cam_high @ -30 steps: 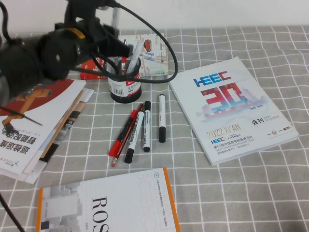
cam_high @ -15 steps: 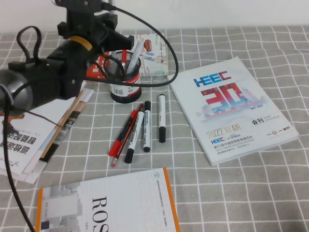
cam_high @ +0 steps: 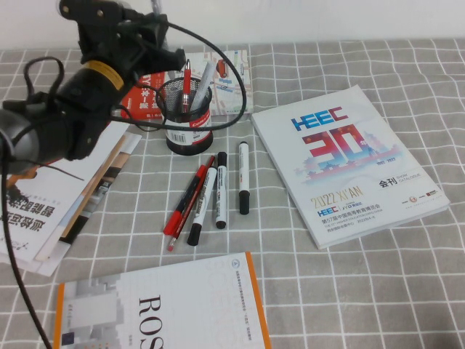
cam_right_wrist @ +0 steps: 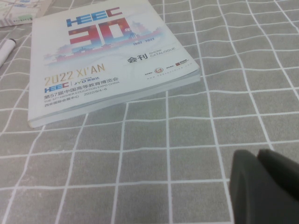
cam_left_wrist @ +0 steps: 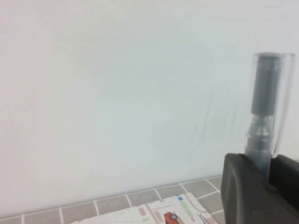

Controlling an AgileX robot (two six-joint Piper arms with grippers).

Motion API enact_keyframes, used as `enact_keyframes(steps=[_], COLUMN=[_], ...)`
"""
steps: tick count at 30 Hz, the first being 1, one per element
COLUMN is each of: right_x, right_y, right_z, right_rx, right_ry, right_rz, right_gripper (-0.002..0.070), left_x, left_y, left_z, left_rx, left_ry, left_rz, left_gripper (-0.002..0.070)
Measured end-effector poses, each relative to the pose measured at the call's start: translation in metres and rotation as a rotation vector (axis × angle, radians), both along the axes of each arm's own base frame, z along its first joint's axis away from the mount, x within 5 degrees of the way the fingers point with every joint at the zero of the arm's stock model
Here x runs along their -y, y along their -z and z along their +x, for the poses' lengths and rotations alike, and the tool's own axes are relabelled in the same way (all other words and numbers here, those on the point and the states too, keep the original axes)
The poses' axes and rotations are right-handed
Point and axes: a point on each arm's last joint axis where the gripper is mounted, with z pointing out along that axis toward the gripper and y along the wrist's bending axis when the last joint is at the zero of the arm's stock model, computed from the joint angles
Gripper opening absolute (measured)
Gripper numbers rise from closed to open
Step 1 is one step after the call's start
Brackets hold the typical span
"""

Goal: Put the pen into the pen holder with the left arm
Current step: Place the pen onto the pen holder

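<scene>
Pen pinched in left claw near pen holder; right claw pressed together over bare cloth

White booklet, right of scene: "HEEC", big "30", "2022 XI'AN", "会刊", small "SHOW CATALOGUE"; line "第57届中国高等教育博览会", "THE 57TH HIGHER EDUCATION EXPO CHINA".
Orange-edged book, near edge: "ROS", cut off.
Paper stack, left: large black Chinese characters, tilted, not legible.
Pen holder label: red band, white lettering too small to read.
</scene>
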Motion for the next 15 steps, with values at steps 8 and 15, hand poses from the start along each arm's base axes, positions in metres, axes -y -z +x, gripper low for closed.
enact_keyframes(steps=[8,15], right_x=[0.0,0.0], right_y=[0.0,0.0], right_z=[0.0,0.0], right_rx=[0.0,0.0], right_ry=[0.0,0.0], right_rz=[0.0,0.0], right_gripper=[-0.0015,-0.0015], left_x=[0.004,0.005], left_y=[0.022,0.047], left_z=[0.006,0.012], left_rx=[-0.012,-0.065], left_ry=[0.02,0.019], left_rz=[0.004,0.017], left_gripper=[0.0055,0.0055])
